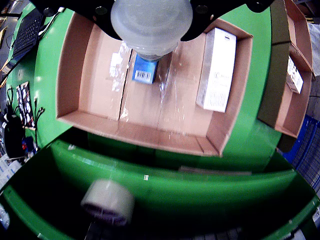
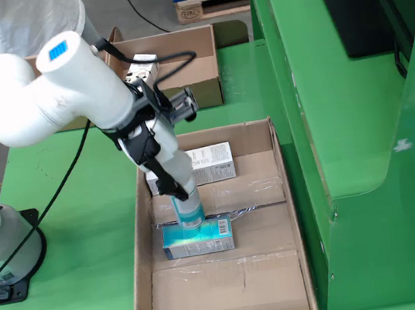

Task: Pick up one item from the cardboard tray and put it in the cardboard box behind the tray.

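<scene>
The arm's suction-type gripper [image 2: 189,215] is pressed down onto the top of the blue box [image 2: 198,237] lying near the middle of the cardboard tray [image 2: 142,271] — it has no jaws to speak of, and whether suction has actually taken hold cannot be told. The white box [image 2: 207,163] lies apart, toward the tray's far end in the standing view. The step in hand looks like the pick. Next calls for a straight lift clear of the tray walls, then a carry to the cardboard box [image 2: 197,72] behind it on the green bench [image 2: 83,194].
</scene>
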